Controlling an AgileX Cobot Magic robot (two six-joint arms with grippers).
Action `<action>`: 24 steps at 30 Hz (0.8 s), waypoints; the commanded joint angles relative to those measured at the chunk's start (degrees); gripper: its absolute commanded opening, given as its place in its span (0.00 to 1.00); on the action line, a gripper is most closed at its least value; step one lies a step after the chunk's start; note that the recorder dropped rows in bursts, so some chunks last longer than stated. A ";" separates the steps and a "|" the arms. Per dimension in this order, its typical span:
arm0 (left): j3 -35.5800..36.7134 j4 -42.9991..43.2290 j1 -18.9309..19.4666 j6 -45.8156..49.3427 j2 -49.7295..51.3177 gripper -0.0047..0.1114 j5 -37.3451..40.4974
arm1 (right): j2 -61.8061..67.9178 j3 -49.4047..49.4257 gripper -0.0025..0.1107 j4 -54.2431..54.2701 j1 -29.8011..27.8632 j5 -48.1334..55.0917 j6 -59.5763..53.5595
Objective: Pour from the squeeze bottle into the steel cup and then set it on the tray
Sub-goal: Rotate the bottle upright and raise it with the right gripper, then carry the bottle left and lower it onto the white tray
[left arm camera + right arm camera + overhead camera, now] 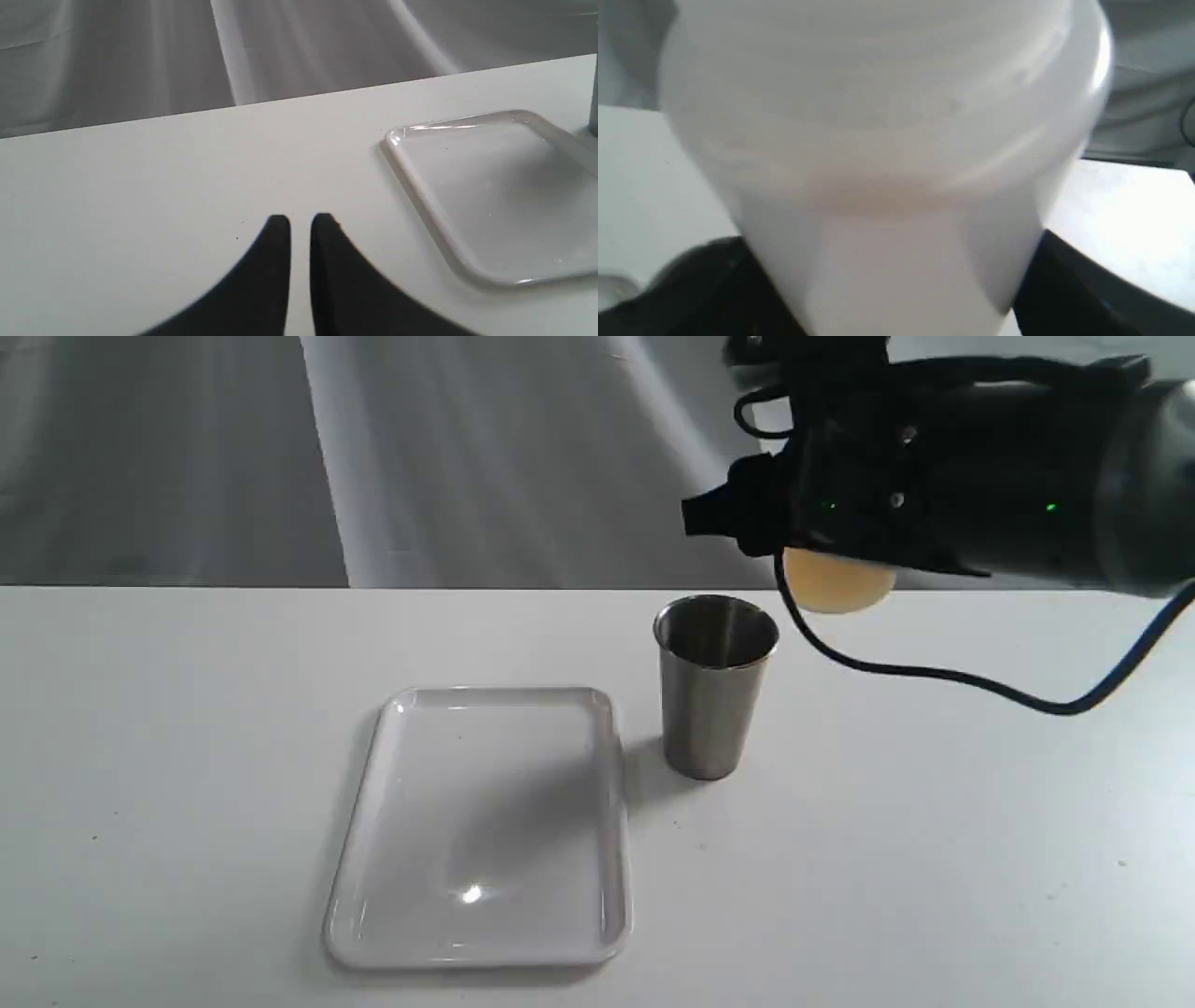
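right wrist view squeeze bottle (887, 140), exterior steel cup (714, 686)

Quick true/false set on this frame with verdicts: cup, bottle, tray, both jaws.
1. The steel cup stands upright on the table, off the tray. True.
2. The squeeze bottle sits on the tray. False: the right jaws grip it up off the table, near the cup.
3. The tray holds nothing. True.
4. The left jaws hold the cup. False: they are nearly together, holding nothing, over bare table beside the tray.
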 commanded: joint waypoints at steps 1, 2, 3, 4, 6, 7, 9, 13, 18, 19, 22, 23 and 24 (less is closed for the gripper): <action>0.25 0.16 -0.18 -0.10 -0.28 0.11 -0.37 | -3.62 -0.47 0.47 -1.17 0.16 -4.81 0.42; 0.25 0.16 -0.18 -0.10 -0.28 0.11 -0.37 | -4.36 -0.47 0.47 -1.17 0.16 -6.42 0.43; 0.25 0.16 -0.18 -0.10 -0.28 0.11 -0.37 | -4.96 -0.47 0.47 -0.71 0.16 -8.16 0.43; 0.25 0.16 -0.18 -0.10 -0.28 0.11 -0.37 | -5.77 -0.47 0.47 -0.39 0.27 -9.56 0.43; 0.25 0.16 -0.18 -0.10 -0.28 0.11 -0.37 | -6.77 -0.47 0.47 0.03 0.61 -11.35 0.43; 0.25 0.16 -0.18 -0.10 -0.28 0.11 -0.37 | -7.18 -0.47 0.47 0.03 0.61 -11.87 0.43; 0.25 0.16 -0.18 -0.10 -0.28 0.11 -0.37 | -7.76 -0.47 0.47 0.55 0.86 -13.35 0.43; 0.25 0.16 -0.18 -0.10 -0.28 0.11 -0.37 | -8.28 -0.47 0.47 4.16 1.01 -18.68 0.43; 0.25 0.16 -0.18 -0.10 -0.28 0.11 -0.37 | -8.28 -0.47 0.47 4.25 1.50 -27.15 -0.32; 0.25 0.16 -0.18 -0.10 -0.28 0.11 -0.37 | -8.28 -0.47 0.47 4.30 1.50 -29.66 -0.59; 0.25 0.16 -0.18 -0.10 -0.28 0.11 -0.37 | -8.28 -0.47 0.47 4.38 1.50 -34.14 -1.39; 0.25 0.16 -0.18 -0.10 -0.28 0.11 -0.37 | -7.99 -0.47 0.47 4.38 1.50 -35.32 -2.40; 0.25 0.16 -0.18 -0.10 -0.28 0.11 -0.37 | -7.71 -0.47 0.47 5.03 1.50 -35.99 -4.01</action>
